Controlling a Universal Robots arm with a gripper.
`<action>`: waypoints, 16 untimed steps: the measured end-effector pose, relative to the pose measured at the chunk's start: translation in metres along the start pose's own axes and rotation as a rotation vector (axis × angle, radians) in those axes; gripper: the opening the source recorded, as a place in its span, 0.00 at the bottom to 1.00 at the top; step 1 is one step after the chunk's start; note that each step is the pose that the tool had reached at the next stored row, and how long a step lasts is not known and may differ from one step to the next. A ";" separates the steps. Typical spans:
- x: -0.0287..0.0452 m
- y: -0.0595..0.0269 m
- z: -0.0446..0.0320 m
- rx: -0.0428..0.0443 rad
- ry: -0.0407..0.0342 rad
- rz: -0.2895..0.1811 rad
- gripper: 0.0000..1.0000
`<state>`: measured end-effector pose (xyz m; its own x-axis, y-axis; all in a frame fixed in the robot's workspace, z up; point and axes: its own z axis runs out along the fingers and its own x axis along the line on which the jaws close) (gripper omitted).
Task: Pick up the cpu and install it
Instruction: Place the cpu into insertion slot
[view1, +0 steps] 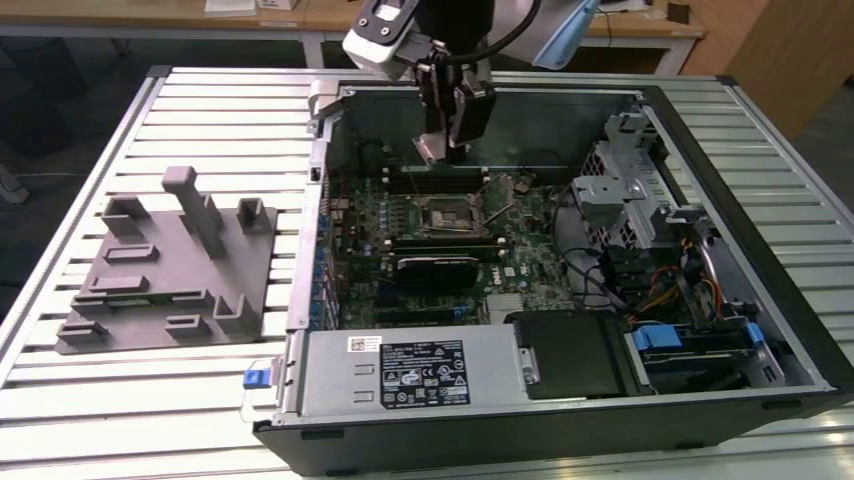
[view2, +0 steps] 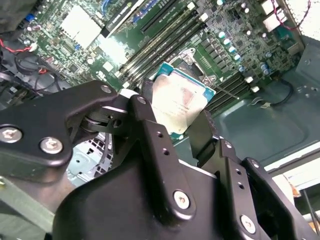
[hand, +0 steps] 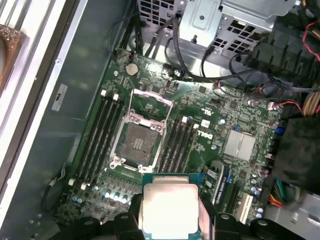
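In the exterior view the arm reaches down from the top edge into an open computer case that lies on a slatted table. Its wrist points almost straight down, and the gripper hangs over the motherboard without touching it. A pale sliver at the fingertips is the cpu, held clear of the black socket below. A grey fixture plate with upright posts sits on the table to the exterior view's left of the case. In the second wrist view the two black fingers are clamped on opposite edges of the cpu. Its silver top faces the camera and it is tilted against the board behind it, with the rows of memory slots beyond. In the first wrist view the cpu sits level between the fingers, its green rim showing around the metal lid. The socket lies open and unfilled on the motherboard, near the chip but apart from it, with memory slots on either side.
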<state>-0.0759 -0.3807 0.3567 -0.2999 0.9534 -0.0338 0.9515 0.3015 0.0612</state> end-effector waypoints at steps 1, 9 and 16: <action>0.0004 0.0001 0.0012 0.0002 -0.0003 0.010 0.53; 0.0028 0.0004 0.0094 0.0031 -0.0051 0.087 0.53; 0.0094 0.0071 0.0155 0.0037 -0.0048 0.096 0.53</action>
<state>-0.0709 -0.3698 0.3414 -0.2068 0.9778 -0.0327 0.9761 0.2085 0.0606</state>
